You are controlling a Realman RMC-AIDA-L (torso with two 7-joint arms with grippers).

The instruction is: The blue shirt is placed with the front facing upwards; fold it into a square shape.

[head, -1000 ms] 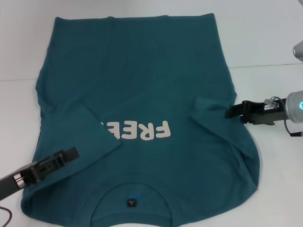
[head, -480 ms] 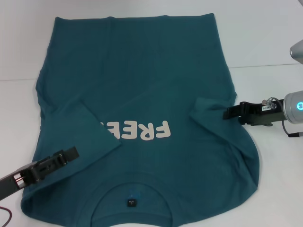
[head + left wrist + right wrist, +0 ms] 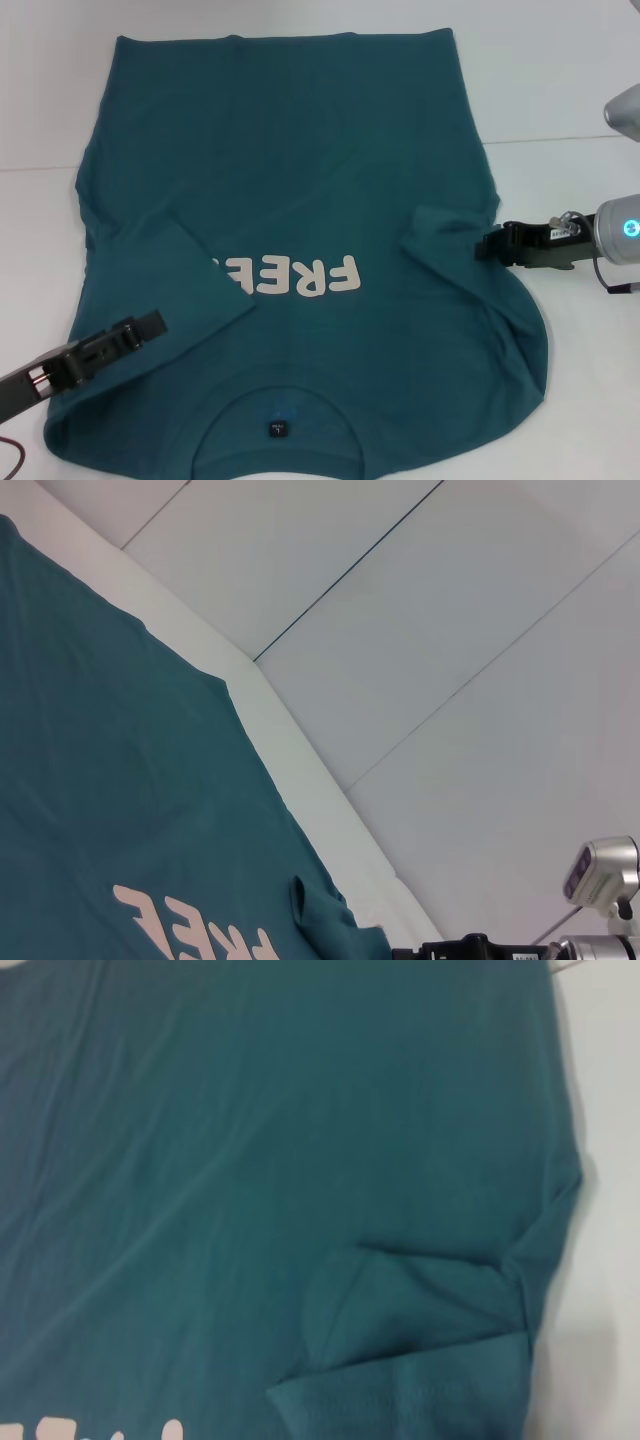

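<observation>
**A:** Where does the blue shirt (image 3: 290,220) lie, and why that way?

**B:** It is spread flat over the middle of the white worktop (image 3: 560,90), print side up, collar toward the robot and hem at the far edge; laid open like that, both sides are within reach of an arm. Both sleeves are already turned inward onto the body; the left sleeve (image 3: 175,270) covers the end of the cream lettering (image 3: 300,275), and the right sleeve (image 3: 440,235) lies as a small flap near the shirt's right edge.

**A:** And the right claw (image 3: 487,240)?

**B:** It sits low at the shirt's right edge, its tip touching or just beside the folded sleeve; whether its fingers are apart or pinched on cloth cannot be told, since the head view shows only a dark tip and the right wrist view shows no fingers at all. Its slanting, downward reach from the side suggests it is working that edge, probably to carry the side panel inward.

**A:** The left claw (image 3: 150,325)?

**B:** It hangs over the shirt's near left part, close to the left sleeve; its fingers cannot be made out either. It looks placed to mirror the other arm; a square needs both sides narrowed evenly, so the folding seems at an early stage.
</observation>
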